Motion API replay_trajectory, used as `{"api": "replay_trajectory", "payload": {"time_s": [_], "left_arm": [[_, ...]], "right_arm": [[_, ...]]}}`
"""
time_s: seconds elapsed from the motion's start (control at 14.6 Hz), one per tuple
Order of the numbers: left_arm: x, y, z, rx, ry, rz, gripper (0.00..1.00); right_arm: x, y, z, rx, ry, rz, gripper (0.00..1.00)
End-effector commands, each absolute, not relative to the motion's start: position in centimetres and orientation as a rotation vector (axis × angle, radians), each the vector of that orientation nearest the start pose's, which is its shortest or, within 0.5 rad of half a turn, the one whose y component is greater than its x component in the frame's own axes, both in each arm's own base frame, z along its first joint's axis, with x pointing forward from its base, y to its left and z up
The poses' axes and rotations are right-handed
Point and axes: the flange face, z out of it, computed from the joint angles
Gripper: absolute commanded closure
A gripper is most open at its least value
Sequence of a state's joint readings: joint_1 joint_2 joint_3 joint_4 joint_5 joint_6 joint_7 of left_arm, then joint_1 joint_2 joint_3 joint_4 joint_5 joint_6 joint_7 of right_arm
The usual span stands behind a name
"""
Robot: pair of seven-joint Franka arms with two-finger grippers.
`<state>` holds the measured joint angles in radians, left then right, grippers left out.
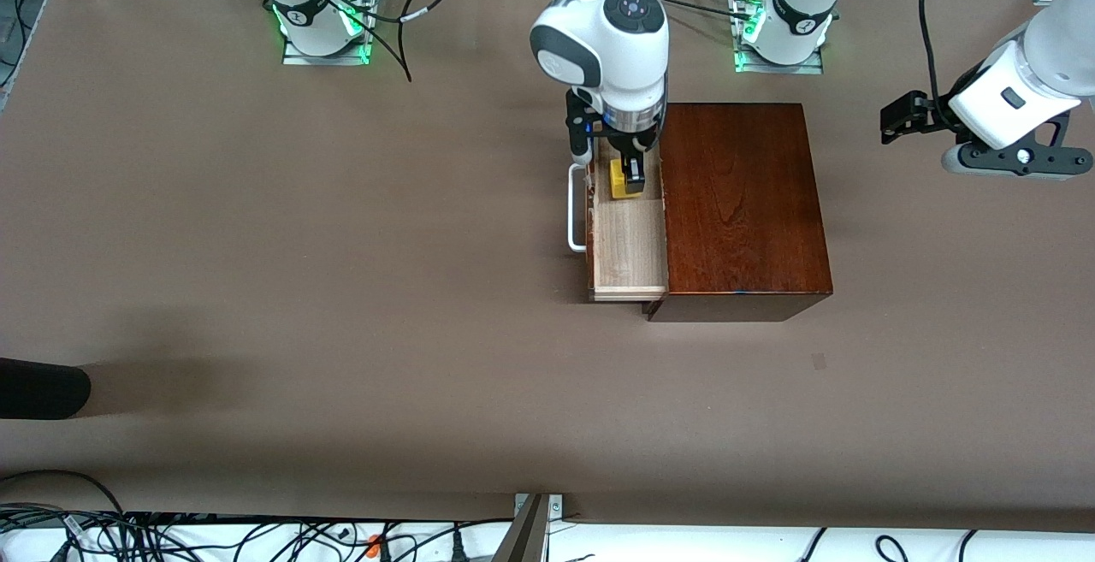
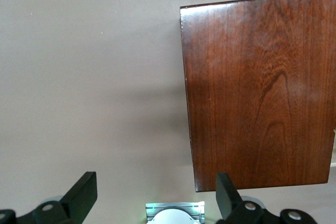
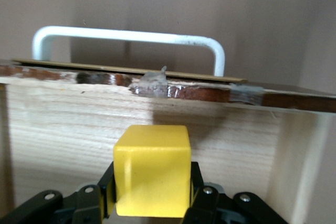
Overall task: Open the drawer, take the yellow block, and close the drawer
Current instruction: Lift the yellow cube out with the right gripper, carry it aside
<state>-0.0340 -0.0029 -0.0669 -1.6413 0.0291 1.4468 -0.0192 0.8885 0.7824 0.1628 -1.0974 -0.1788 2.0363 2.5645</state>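
Your right pincer (image 1: 631, 179) is clenched on the yellow block (image 1: 624, 180) inside the open drawer (image 1: 629, 241); lift straight up, clear of its walls. The left pincer (image 1: 907, 115) waits, released, over the bench (image 1: 342, 271).

Brown table (image 1: 342, 288) — wooden box (image 1: 744, 203)

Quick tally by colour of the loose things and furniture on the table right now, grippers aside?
Yellow: 1, the yellow block, in the open drawer between the right gripper's shut fingers.
Dark reddish-brown: 1, the wooden box with that drawer.
White: 1, the drawer's handle.
Total: 3.
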Motion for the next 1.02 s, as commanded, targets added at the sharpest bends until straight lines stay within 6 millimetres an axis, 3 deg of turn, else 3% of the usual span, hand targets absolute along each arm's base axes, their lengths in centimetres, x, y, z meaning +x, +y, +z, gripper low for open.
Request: {"api": "replay_trajectory", "payload": {"time_s": [0.0,0.14,0.34,0.48,0.68,0.96], "left_arm": [[53.3,-5.8,58.7,-3.102,0.126,0.311,0.0],[53.3,-5.8,58.7,-3.102,0.121,0.314,0.0],[53.3,-5.9,58.7,-3.101,0.123,0.316,0.0],[53.3,-5.9,58.7,-3.101,0.126,0.316,0.0],[53.2,-5.8,58.7,-3.102,0.121,0.321,0.0],[53.1,-5.9,58.7,-3.099,0.123,0.328,0.0]], "right_arm": [[43.2,62.7,43.9,-2.116,2.065,-0.006,1.0],[44.9,60.2,46.2,-2.222,1.988,-0.037,1.0],[49.1,54.2,47.2,-2.518,1.8,0.026,1.0],[52.3,48.3,48.1,-2.682,1.634,0.094,1.0],[54.9,39.4,48.5,-2.869,1.328,0.15,1.0],[55.6,28.3,48.2,-3.0,1.007,0.168,1.0]]}}
